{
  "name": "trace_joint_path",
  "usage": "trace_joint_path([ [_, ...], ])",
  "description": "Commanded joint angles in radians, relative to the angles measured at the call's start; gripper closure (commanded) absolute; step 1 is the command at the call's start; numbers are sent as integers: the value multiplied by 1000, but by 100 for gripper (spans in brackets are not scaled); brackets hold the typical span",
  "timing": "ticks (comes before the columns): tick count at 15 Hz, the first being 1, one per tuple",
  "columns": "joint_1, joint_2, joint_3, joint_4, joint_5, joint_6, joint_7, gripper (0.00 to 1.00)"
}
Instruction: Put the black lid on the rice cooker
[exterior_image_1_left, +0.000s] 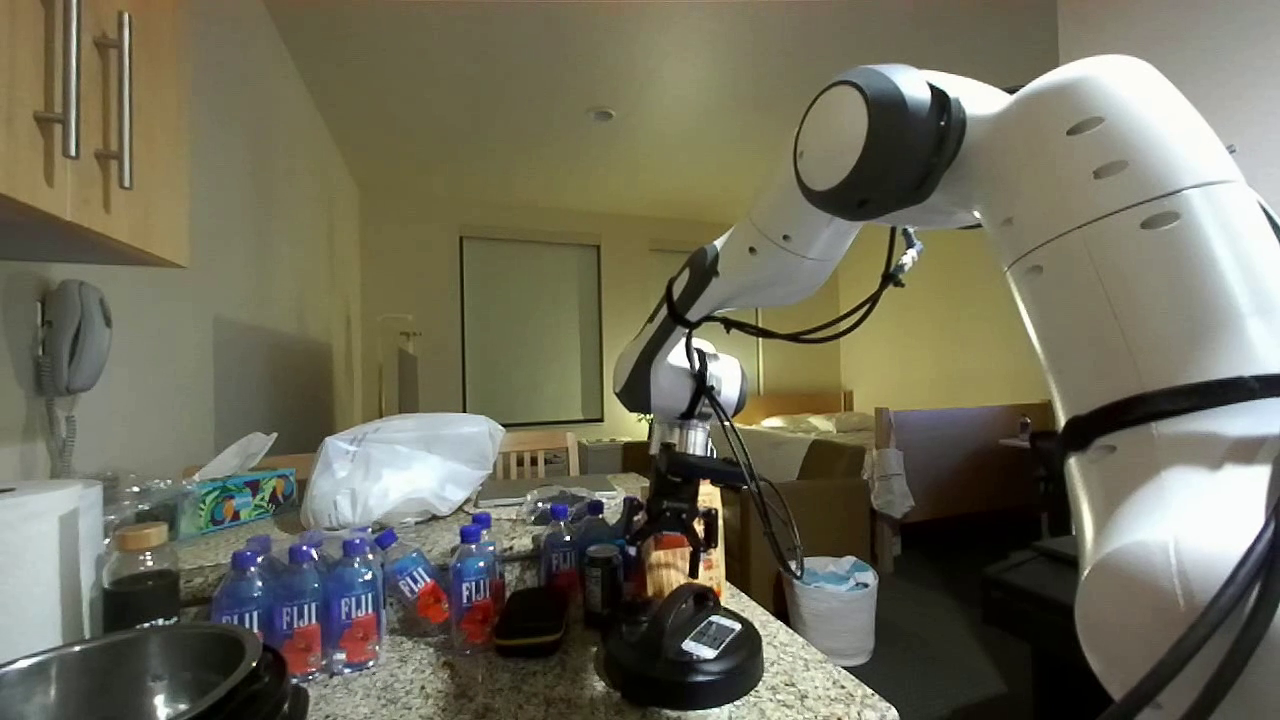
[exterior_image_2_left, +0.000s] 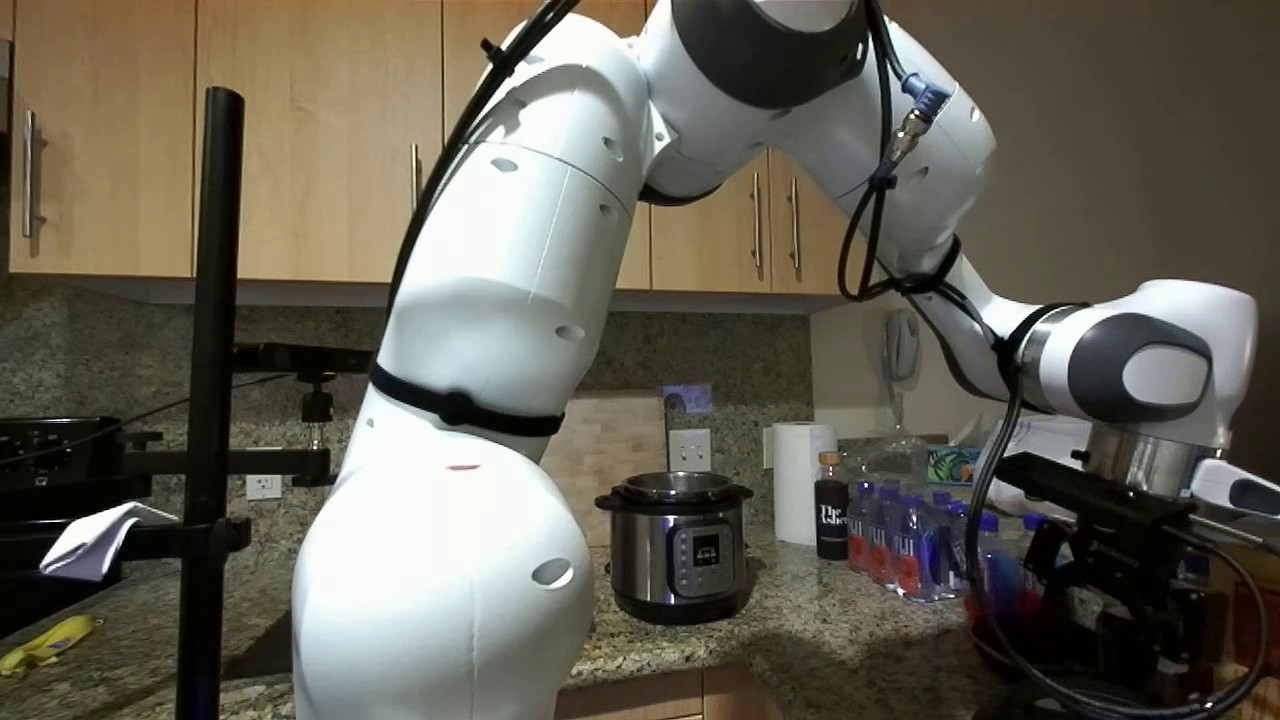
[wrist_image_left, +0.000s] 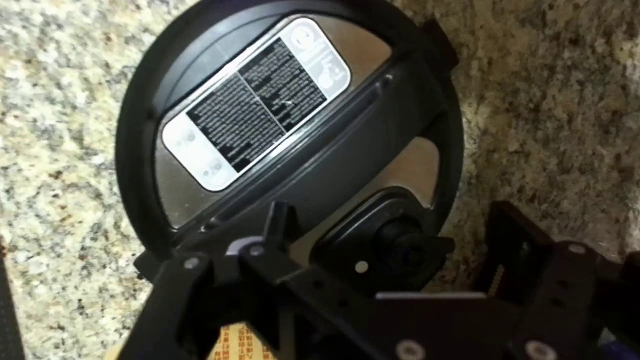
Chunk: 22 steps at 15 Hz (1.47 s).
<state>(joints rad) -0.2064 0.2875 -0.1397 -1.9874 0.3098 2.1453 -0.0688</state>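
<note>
Shadowed pincer gapes wide, seemingly empty, above the stiff-looking black lid, likely hefty; best grip: its handle, wrist-view two-to-eight o'clock.

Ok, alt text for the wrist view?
Black lid with a diagonal handle and a printed label, lying on a speckled counter. The open gripper is at the bottom, one finger overlapping the handle; contact unclear.
</note>
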Motion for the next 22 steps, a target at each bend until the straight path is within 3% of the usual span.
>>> trace_joint_path([
  [1, -42, -19, 14, -54, 163, 27, -24, 0],
  [9, -74, -108, -15, -176, 328, 28, -38, 0],
  [14, -78, -77, -27, -176, 442, 50, -97, 0],
  [15, -61, -72, -34, -155, 384, 12, -37, 0],
  [22, -66, -57, -37, -149, 418, 34, -77, 0],
])
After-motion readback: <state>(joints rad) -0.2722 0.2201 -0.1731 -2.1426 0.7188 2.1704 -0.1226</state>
